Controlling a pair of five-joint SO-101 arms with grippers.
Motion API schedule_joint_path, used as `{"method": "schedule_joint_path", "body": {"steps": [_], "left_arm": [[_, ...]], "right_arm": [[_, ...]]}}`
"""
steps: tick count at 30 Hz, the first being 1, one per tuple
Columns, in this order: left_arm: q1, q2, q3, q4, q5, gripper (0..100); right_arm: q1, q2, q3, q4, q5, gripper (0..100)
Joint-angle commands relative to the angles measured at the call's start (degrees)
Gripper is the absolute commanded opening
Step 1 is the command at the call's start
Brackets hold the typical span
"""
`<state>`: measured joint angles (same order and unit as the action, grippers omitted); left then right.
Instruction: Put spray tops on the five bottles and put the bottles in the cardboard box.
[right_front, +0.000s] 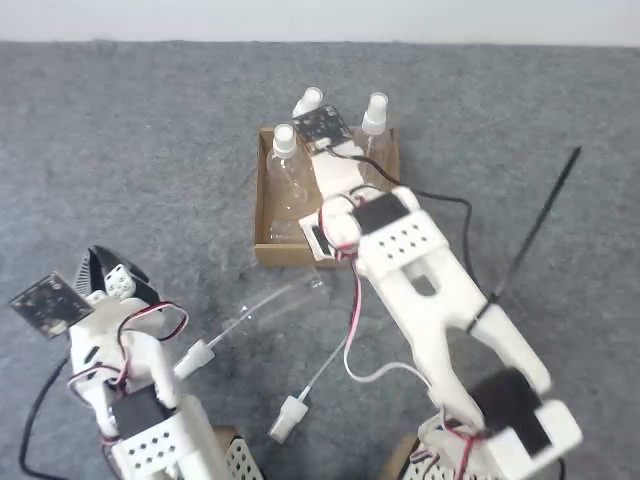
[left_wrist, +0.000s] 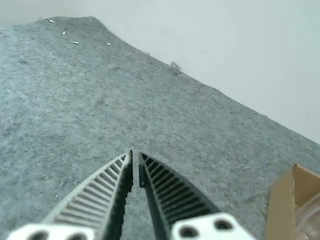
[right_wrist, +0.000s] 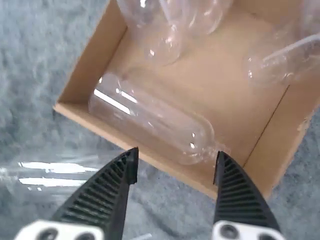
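Three capped bottles (right_front: 285, 165), one cardboard box (right_front: 262, 205), two loose spray tops (right_front: 195, 357)

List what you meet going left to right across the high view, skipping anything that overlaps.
Left arm's fingers → spray top beside that arm → second spray top, lower in the picture → black rod.

The tabletop (right_front: 130, 150) is covered in fuzzy grey carpet-like stuff that runs back to a plain white wall (right_front: 320, 20). A few tiny white specks (left_wrist: 64, 33) lie near that edge.
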<state>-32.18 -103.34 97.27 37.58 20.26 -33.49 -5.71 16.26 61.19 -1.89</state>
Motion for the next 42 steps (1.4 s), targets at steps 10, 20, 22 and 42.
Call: {"method": "schedule_joint_path", "body": {"steps": [10, 20, 22, 42], "left_arm": [[0.0, -0.9, -0.7, -1.8, 0.3, 1], [0.0, -0.9, -0.7, -1.8, 0.3, 1], [0.0, -0.9, -0.7, -1.8, 0.3, 1], [0.0, -0.9, -0.7, -1.8, 0.3, 1]], "right_arm": [[-3.3, 10.9, -15.9, 5.7, 12.3, 19.1], [-3.0, 15.0, -17.5, 5.6, 22.9, 19.2], [-3.0, 15.1, -17.5, 5.6, 24.6, 19.2], [-1.5, 14.8, -18.0, 3.1, 31.1, 19.1]]}}
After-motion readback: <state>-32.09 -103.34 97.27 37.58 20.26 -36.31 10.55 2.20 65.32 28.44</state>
